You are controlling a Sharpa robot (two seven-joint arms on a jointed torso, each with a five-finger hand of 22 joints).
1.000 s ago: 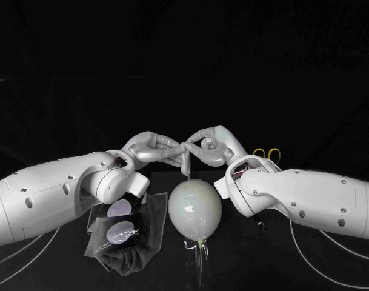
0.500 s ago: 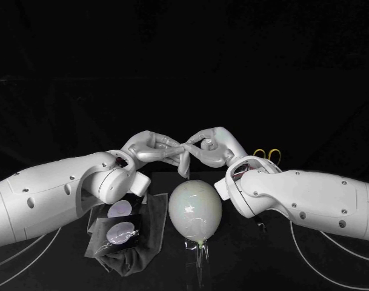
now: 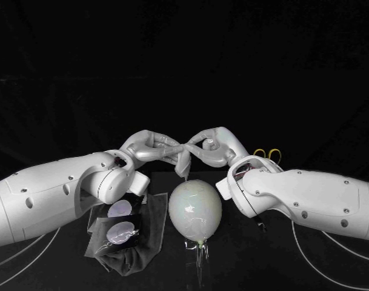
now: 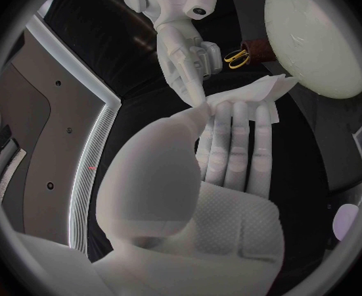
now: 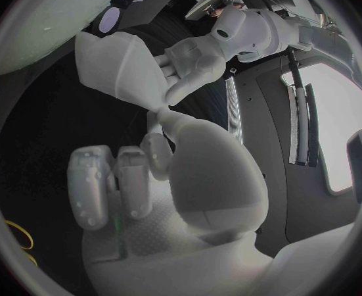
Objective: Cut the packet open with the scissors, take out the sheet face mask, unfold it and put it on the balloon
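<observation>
Here left hand (image 3: 154,149) and right hand (image 3: 212,145) both pinch the folded mask (image 4: 248,95), hanging just off the balloon's (image 3: 195,209) far end.

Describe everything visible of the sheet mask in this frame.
The mask is a thin, white, creased sheet, not yet spread open. The left hand and right hand pinch it together at one bunched end, above the balloon; from there it fans out and hangs down toward the balloon's top. Whether it touches the balloon cannot be told.
</observation>
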